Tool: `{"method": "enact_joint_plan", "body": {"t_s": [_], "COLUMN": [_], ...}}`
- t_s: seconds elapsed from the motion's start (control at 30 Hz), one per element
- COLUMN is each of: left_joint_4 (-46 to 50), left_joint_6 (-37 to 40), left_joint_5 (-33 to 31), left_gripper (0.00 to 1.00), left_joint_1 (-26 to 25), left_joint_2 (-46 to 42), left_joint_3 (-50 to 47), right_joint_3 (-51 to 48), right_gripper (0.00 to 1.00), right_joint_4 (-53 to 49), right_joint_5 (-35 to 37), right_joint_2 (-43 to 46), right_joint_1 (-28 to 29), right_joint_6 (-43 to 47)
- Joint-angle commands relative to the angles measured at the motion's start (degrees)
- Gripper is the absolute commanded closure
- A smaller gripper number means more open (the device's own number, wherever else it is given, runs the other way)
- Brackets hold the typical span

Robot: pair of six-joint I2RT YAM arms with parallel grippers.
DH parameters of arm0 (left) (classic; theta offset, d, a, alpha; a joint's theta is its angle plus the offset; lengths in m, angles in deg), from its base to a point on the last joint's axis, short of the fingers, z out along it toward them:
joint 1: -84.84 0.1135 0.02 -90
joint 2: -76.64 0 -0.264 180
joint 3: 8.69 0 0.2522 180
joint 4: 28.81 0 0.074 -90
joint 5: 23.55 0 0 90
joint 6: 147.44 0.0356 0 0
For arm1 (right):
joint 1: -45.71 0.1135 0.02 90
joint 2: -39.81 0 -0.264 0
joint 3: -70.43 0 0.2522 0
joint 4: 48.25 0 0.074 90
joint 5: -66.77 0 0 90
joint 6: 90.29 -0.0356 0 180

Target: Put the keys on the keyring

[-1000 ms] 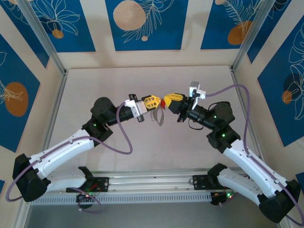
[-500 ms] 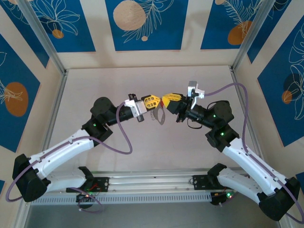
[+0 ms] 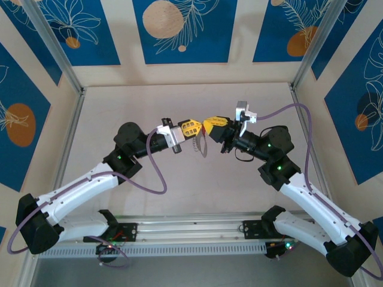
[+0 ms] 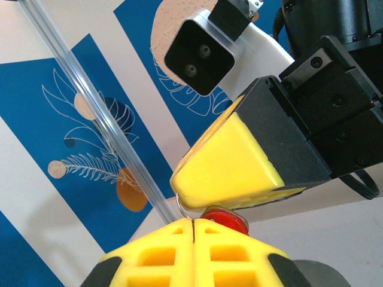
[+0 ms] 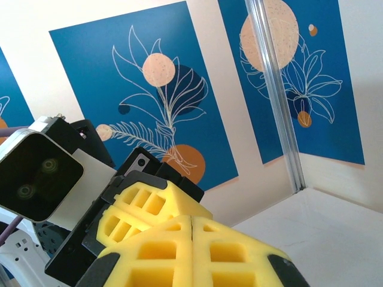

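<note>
Fingertips of both arms nearly meet in mid-air over the table (image 3: 119, 107). We see the left gripper (image 3: 191, 128) with its yellow fingers pressed together. In the left wrist view a thin silver wire curls out of the seam at their very tip, so we read them as pinching the keyring (image 3: 202, 146). From above, the keyring's grey loop hangs just below and between the two sets of fingertips, its fringe of small metal pieces on the side toward the left fingers. The right gripper (image 3: 212, 124) has its fingers closed into one yellow wedge, pointed at the left fingertips and just beside them. The key (image 4: 225, 219) shows its red head right in front of the left fingertips, tucked against the underside of the right fingers' tip; its blade is hidden. We cannot tell whether the right fingers clamp the key or the head merely rests against them. In the right wrist view the right fingers meet along a tight seam, with the left fingers just beyond them.
</note>
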Motion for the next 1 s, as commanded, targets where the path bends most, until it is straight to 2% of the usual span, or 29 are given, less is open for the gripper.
{"method": "enact_joint_plan", "body": {"t_s": [0.0, 0.17, 0.57, 0.97], "left_joint_4": [-4.8, -5.3, -6.1, -7.8], "left_joint_6": [0.2, -0.2, -0.5, -3.2], "left_joint_5": [4.0, 4.1, 3.8, 1.6], "left_gripper": [1.0, 1.0, 1.0, 1.0], "left_joint_1": [-1.0, -1.0, -1.0, -1.0], "left_joint_2": [-1.3, -1.4, -1.1, -0.8], "left_joint_3": [0.5, 0.3, 0.1, -0.6], "right_joint_3": [-1.4, -2.6, -2.6, -3.3], "right_gripper": [1.0, 1.0, 1.0, 1.0], "right_joint_4": [-4.1, -3.9, -3.5, -5.4], "right_joint_5": [3.8, 3.4, 2.0, 3.9], "right_joint_2": [0.1, 0.8, 0.4, 5.2], "right_joint_1": [-1.5, -3.3, -3.4, -3.9], "right_joint_6": [0.9, -0.6, -1.5, -0.7]}}
